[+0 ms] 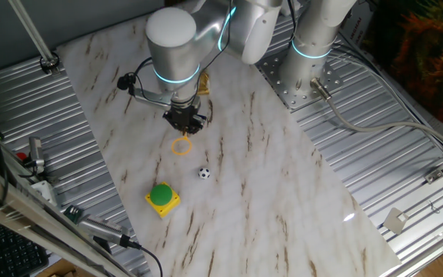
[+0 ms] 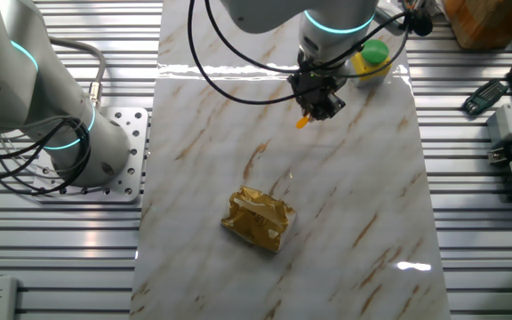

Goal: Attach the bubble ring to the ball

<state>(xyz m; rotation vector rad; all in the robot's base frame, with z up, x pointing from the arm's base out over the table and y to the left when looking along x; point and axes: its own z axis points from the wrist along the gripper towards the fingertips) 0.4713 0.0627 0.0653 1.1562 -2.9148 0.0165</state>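
Jaws look pinched on the bubble ring (image 1: pixel 182 145) handle, with the gripper (image 1: pixel 184 127) holding it so the loop hangs toward the table. The ball (image 1: pixel 204 173) sits on the marble just right of and nearer the camera than the loop, close but apart, so the loop needs to shift that way.

Setting: robotics laboratory. Evidence: marble-patterned worktop (image 1: pixel 283 200) laid over ribbed aluminium decking (image 1: pixel 406 185); robot arm (image 2: pixel 34 98) bolted to a perforated steel baseplate (image 2: pixel 127 120); loose black cabling (image 2: pixel 229 62); green push-button on yellow base (image 1: pixel 162 196); keyboard (image 1: pixel 6 250) at edge.
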